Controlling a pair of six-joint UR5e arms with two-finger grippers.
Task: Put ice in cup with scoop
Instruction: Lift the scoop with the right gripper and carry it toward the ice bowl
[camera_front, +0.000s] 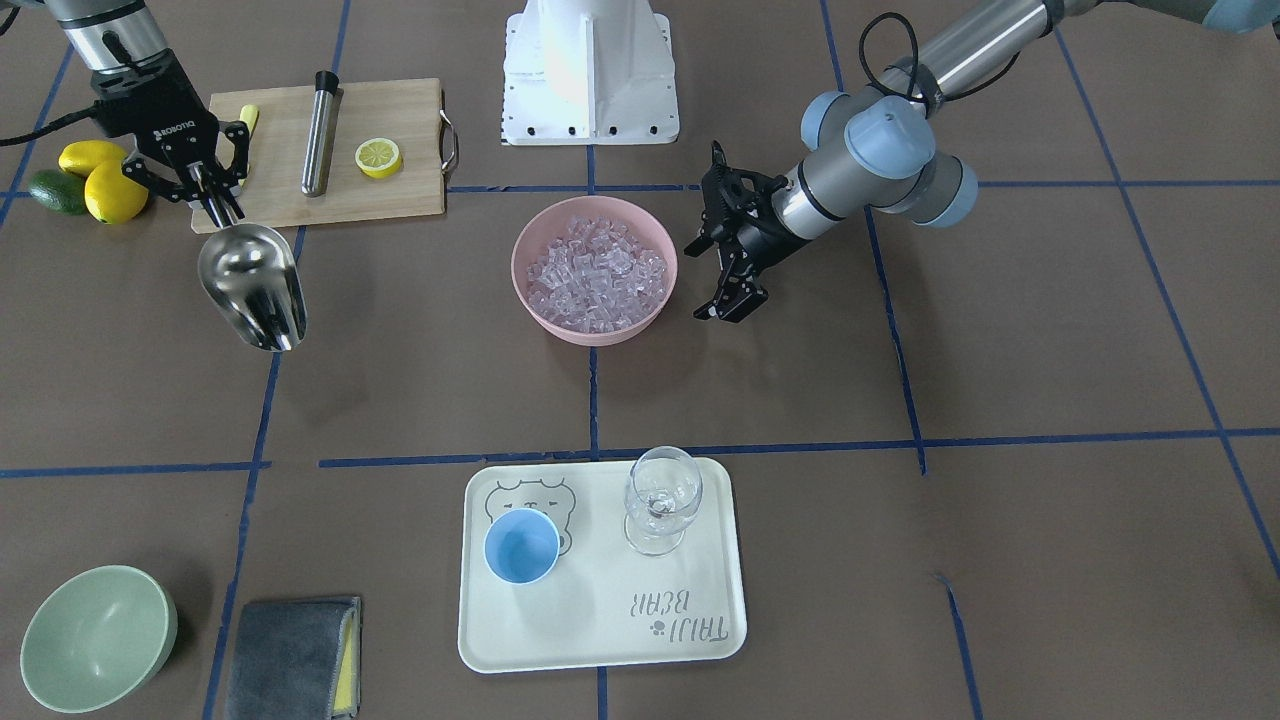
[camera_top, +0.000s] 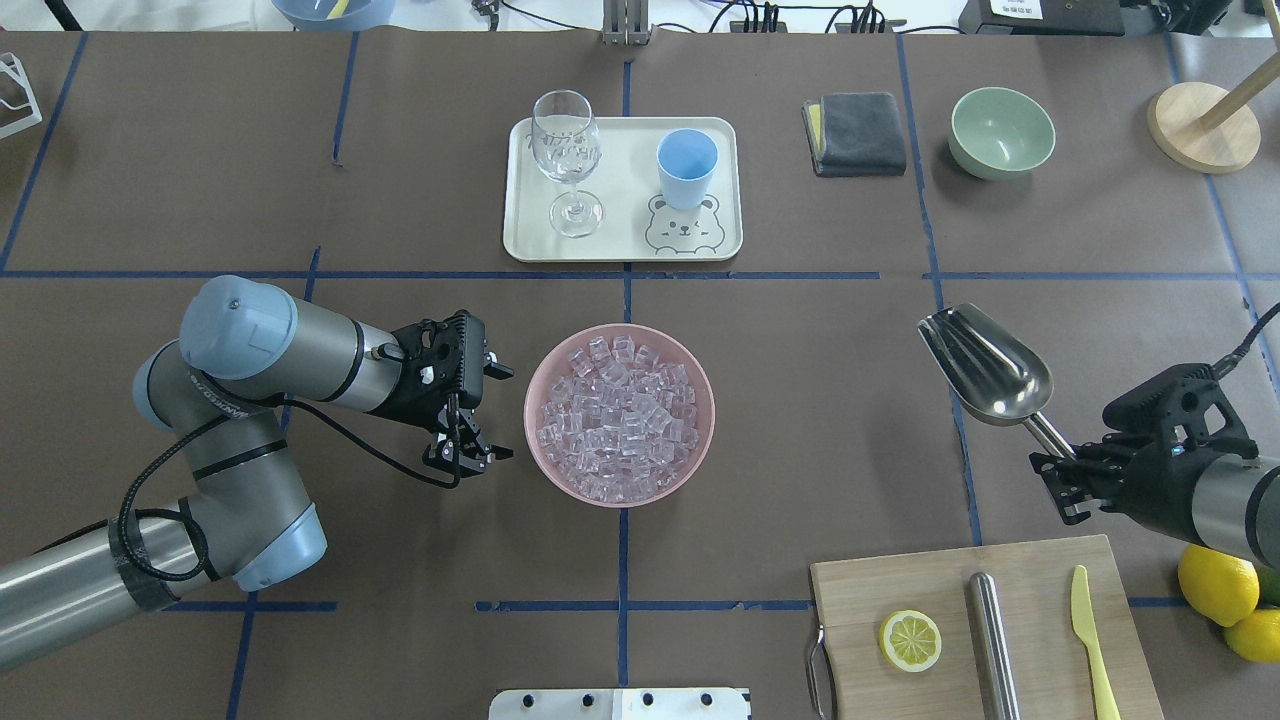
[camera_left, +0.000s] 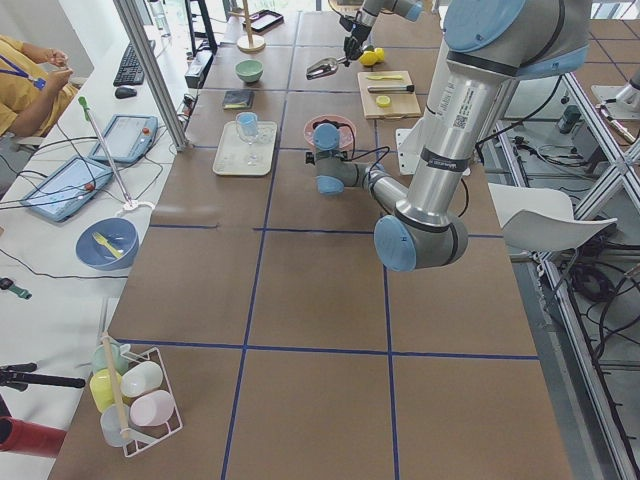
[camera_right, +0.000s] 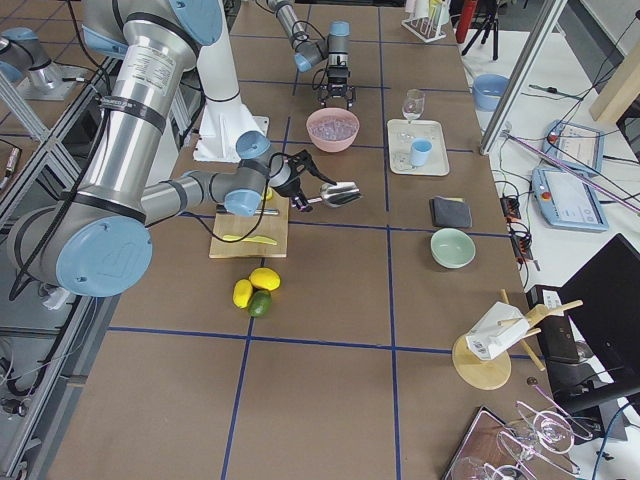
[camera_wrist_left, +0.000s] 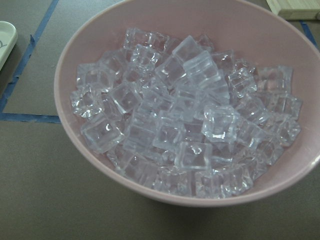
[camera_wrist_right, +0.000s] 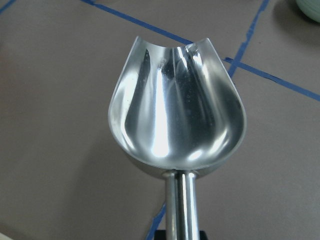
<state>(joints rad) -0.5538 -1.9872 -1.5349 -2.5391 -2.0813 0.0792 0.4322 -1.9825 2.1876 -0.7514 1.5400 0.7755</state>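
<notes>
Right claw (camera_front: 212, 200) grips scoop (camera_front: 252, 285) handle, left claw (camera_top: 500, 413) gapes beside ice (camera_top: 615, 415).

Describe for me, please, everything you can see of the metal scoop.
The scoop is shiny stainless steel, with a rounded trough-shaped bowl open at the front and a thin straight handle. It is empty, showing only reflections. The right hand is shut on the handle's end, holding it above the brown table, hollow side up, mouth pointing away from the hand. Nothing else touches it.

ice (camera_front: 597, 272) in bowl (camera_front: 600, 335) (mid-table), cup (camera_front: 521, 545) on tray (camera_front: 560, 640)
</notes>
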